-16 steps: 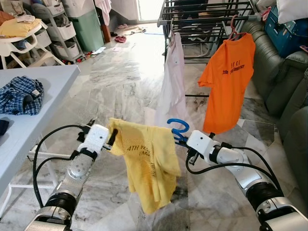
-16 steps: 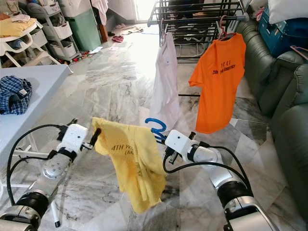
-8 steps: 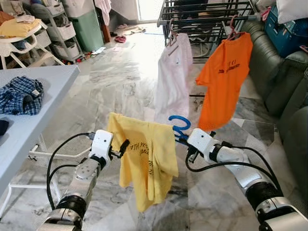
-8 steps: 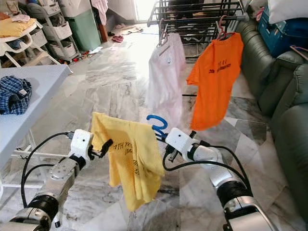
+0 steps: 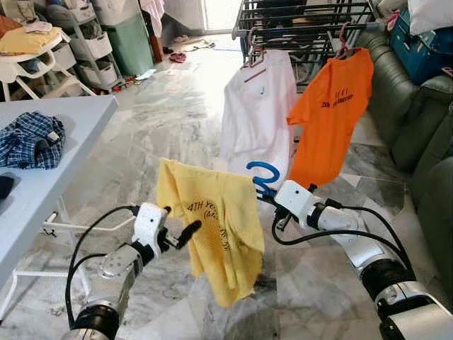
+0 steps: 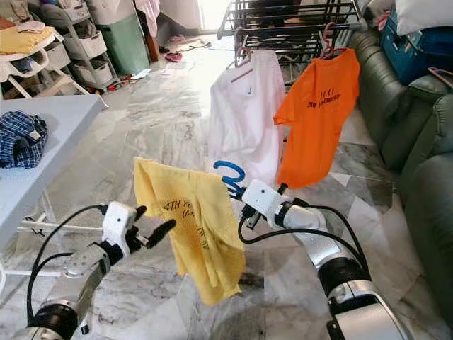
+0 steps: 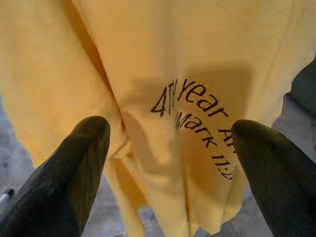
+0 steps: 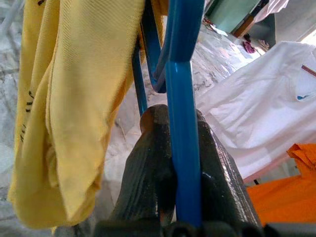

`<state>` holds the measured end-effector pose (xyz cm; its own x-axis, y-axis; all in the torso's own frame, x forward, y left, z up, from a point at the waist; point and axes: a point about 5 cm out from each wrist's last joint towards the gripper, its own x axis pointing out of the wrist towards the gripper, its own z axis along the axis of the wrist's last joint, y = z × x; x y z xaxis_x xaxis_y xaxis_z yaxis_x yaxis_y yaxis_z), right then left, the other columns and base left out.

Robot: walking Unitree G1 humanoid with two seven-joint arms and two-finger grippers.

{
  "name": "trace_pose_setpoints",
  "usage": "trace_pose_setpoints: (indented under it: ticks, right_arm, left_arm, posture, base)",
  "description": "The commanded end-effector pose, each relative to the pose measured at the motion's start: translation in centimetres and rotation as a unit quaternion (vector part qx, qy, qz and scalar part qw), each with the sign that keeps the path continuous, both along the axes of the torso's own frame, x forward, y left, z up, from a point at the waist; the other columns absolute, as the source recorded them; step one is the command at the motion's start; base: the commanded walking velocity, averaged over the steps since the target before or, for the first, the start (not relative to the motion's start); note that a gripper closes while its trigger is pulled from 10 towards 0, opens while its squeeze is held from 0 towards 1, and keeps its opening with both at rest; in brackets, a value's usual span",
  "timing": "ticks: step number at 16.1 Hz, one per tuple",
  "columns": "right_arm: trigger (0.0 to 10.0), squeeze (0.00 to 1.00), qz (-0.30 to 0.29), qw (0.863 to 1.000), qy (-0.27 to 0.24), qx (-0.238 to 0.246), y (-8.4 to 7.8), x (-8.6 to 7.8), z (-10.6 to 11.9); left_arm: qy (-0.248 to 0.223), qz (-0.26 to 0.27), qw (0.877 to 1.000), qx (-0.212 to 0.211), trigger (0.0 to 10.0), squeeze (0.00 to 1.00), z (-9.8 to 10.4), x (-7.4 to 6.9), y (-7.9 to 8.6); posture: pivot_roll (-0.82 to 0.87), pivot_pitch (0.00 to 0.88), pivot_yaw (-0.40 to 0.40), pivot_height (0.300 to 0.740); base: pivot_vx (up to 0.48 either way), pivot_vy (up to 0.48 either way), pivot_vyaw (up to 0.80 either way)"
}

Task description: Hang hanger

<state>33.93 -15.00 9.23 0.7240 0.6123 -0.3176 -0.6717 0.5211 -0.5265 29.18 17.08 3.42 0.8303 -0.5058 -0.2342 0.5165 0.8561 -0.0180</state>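
Observation:
A blue hanger [image 5: 263, 176] carries a yellow T-shirt [image 5: 212, 227] with black print, held up over the marble floor. My right gripper [image 8: 177, 163] is shut on the hanger's blue neck just below the hook. My left gripper [image 5: 182, 235] is open, a little in front of the shirt's left side and apart from it; in the left wrist view its fingers [image 7: 69, 173] frame the printed cloth [image 7: 197, 108]. Beyond stands a black drying rack [image 5: 311, 21] with a white shirt [image 5: 258, 113] and an orange T-shirt [image 5: 329, 113] hanging on it.
A grey table [image 5: 35, 177] with a checked blue garment [image 5: 30, 140] is at my left. A dark green sofa [image 5: 417, 120] runs along the right. White shelving and a green bin [image 5: 131, 42] stand at the back left, with open marble floor between.
My left gripper has dropped lower, still open. The yellow shirt still hangs from the hanger alone. The white shirt on the rack has swung to face me.

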Motion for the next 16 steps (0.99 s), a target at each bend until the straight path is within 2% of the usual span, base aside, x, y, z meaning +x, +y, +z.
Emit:
trace_pose_setpoints:
  ticks: [1, 2, 6, 7, 8, 12, 13, 16]
  right_arm:
    - [0.0, 0.00, 0.025, 0.999, -0.030, 0.021, 1.7, 0.5, 1.5]
    - [0.0, 0.00, 0.034, 0.999, -0.029, 0.021, 1.9, 0.3, 1.5]
    - [0.0, 0.00, 0.074, 0.997, -0.016, 0.025, 2.1, -0.7, 1.8]
    - [0.0, 0.00, 0.088, 0.996, -0.012, 0.030, 2.0, -1.1, 2.2]
    - [0.0, 0.00, 0.094, 0.995, -0.013, 0.030, 1.8, -1.4, 2.5]
    - [0.0, 0.00, 0.089, 0.996, -0.012, 0.023, 1.0, -2.0, 2.8]
    - [0.0, 0.00, 0.084, 0.996, -0.008, 0.021, 0.8, -2.2, 2.9]
    - [0.0, 0.00, 0.074, 0.997, -0.007, 0.018, 0.6, -2.2, 2.9]
  left_arm:
    - [0.010, -0.003, 1.000, 0.014, 10.0, 0.00, -0.8, -0.4, -0.5]
    - [0.012, -0.002, 1.000, 0.011, 10.0, 0.00, -1.0, -0.4, -0.9]
    - [0.018, 0.028, 0.999, 0.043, 10.0, 0.00, -1.4, 0.2, -1.8]
    - [0.021, 0.050, 0.997, 0.047, 10.0, 0.00, -1.3, 0.7, -1.9]
    - [0.016, 0.075, 0.995, 0.066, 10.0, 0.00, -1.3, 1.0, -1.8]
    - [-0.017, 0.150, 0.984, 0.092, 10.0, 0.00, -0.4, 2.0, -0.4]
    - [-0.016, 0.161, 0.983, 0.087, 10.0, 0.00, -0.3, 2.1, -0.2]
    - [-0.016, 0.142, 0.986, 0.082, 10.0, 0.00, -0.6, 1.8, -0.7]
  posture:
    - [-0.18, 0.001, 0.119, 0.740]
    - [-0.18, 0.000, 0.119, 0.740]
    - [-0.20, 0.008, 0.120, 0.740]
    - [-0.21, 0.010, 0.125, 0.740]
    - [-0.22, 0.011, 0.128, 0.740]
    - [-0.24, 0.009, 0.139, 0.740]
    - [-0.24, 0.009, 0.140, 0.740]
    - [-0.24, 0.012, 0.139, 0.740]
  base:
    - [0.000, 0.000, 0.00]
    - [0.000, 0.000, 0.00]
    - [0.000, 0.000, 0.00]
    - [0.000, 0.000, 0.00]
    - [0.000, 0.000, 0.00]
    - [0.000, 0.000, 0.00]
    - [0.000, 0.000, 0.00]
    - [0.000, 0.000, 0.00]
